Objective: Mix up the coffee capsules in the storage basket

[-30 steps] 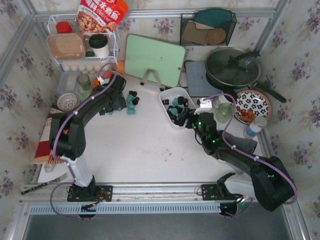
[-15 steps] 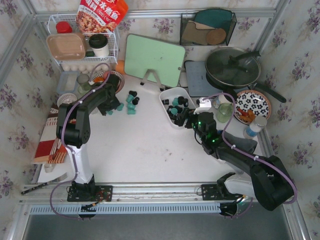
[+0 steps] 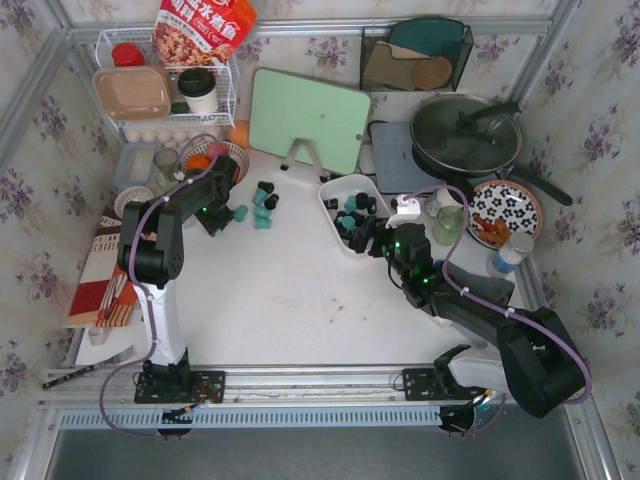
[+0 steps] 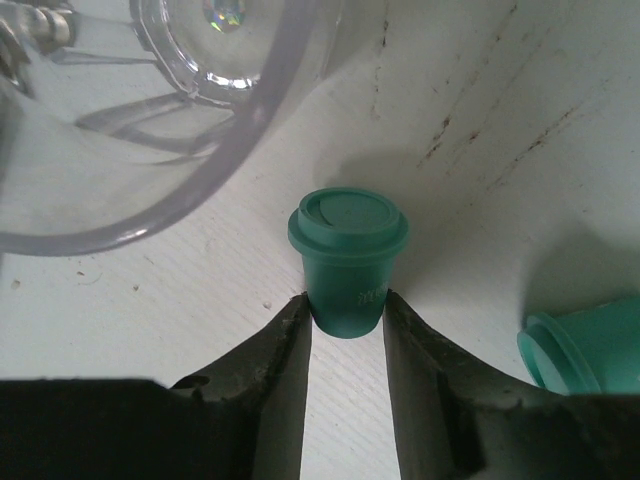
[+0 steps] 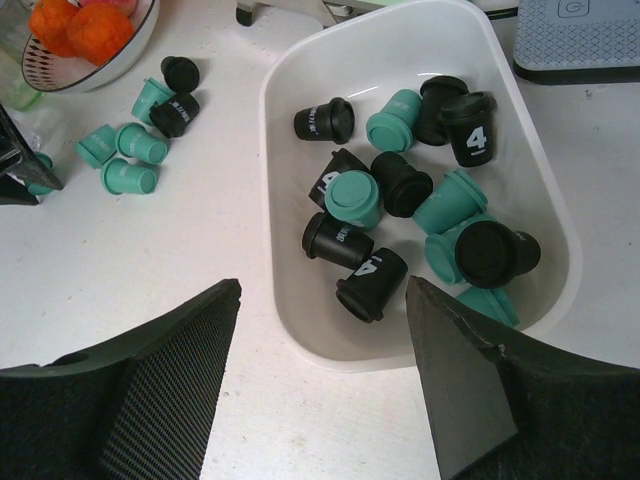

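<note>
The white storage basket (image 5: 275, 200) (image 3: 330, 205) holds several teal and black coffee capsules (image 5: 352, 198). More capsules lie loose on the table to its left (image 3: 263, 200) (image 5: 140, 150). In the left wrist view my left gripper (image 4: 346, 305) pinches the narrow base of a teal capsule (image 4: 348, 255), which lies on the table, and both fingertips touch it. From above, that gripper (image 3: 222, 215) sits left of the loose group. My right gripper (image 5: 322, 290) (image 3: 375, 238) stands open and empty over the basket's near rim.
A clear glass jar (image 4: 150, 120) stands right beside the gripped capsule. A bowl of oranges (image 3: 215, 155) is just behind. A green cutting board (image 3: 307, 118), a lidded pan (image 3: 465, 135), a flowered plate (image 3: 505, 212) and a white wire rack (image 3: 165, 95) ring the table.
My left arm has drawn back to the left of the loose capsules, and its jaws have closed from wide open onto a teal capsule. The right arm has not moved.
</note>
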You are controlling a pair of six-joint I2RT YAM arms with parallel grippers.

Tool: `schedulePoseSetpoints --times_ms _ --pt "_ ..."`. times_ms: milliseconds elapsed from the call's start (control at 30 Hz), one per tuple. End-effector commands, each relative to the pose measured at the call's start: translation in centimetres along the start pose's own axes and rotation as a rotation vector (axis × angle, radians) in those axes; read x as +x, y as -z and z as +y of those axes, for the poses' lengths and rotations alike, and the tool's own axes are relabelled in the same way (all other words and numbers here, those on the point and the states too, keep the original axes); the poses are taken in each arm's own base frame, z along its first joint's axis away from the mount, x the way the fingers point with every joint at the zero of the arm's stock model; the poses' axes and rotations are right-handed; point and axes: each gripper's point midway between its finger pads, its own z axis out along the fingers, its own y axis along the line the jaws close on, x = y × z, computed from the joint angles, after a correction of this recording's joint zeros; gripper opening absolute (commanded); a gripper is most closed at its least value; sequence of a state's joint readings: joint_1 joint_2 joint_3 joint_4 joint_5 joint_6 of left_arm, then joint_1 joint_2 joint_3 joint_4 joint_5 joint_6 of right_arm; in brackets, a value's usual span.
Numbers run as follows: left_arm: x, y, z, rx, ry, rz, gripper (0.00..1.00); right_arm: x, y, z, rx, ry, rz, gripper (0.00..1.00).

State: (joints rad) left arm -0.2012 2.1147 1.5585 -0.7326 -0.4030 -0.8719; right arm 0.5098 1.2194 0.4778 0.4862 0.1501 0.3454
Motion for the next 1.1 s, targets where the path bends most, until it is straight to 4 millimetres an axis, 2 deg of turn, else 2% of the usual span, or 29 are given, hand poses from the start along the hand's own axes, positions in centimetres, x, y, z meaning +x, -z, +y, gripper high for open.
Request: schedulePoseSetpoints --times_ms 0,200,300,467,533,633,867,1067 --pt "-0.6 -0.2 1.2 -0.055 -0.036 -0.040 0.37 -0.6 -0.2 0.5 -0.017 -0.007 -0.017 0.75" --pt "-1.4 0.8 1.1 -0.006 -0.100 -0.071 0.23 -0.6 -0.1 0.5 -0.018 -0.007 -0.018 0.75" --pt "-1.2 1.7 0.9 0.040 -0.116 -0.086 0.19 -0.8 -0.1 0.6 -0.019 -0.007 -0.019 0.75" --pt "-0.9 4.7 0.6 0.112 -0.155 -0.139 0.19 -0.6 -0.2 0.5 -0.019 -0.008 -0.016 0.75" --pt "-0.5 6.3 -0.4 0.160 -0.201 -0.170 0.20 -0.6 -0.2 0.5 -0.017 -0.008 -0.015 0.75" --pt "0.6 9.5 -3.5 0.291 -0.327 -0.248 0.22 -0.7 -0.1 0.4 -0.011 -0.008 -0.018 0.75" --pt "4.0 17.7 -12.8 0.734 -0.682 -0.410 0.25 -1.7 0.8 -0.8 0.052 -0.027 -0.077 0.75" --pt "7.4 23.1 -18.0 1.081 -0.843 -0.369 0.28 -2.8 2.0 -1.6 0.088 -0.056 -0.144 0.74"
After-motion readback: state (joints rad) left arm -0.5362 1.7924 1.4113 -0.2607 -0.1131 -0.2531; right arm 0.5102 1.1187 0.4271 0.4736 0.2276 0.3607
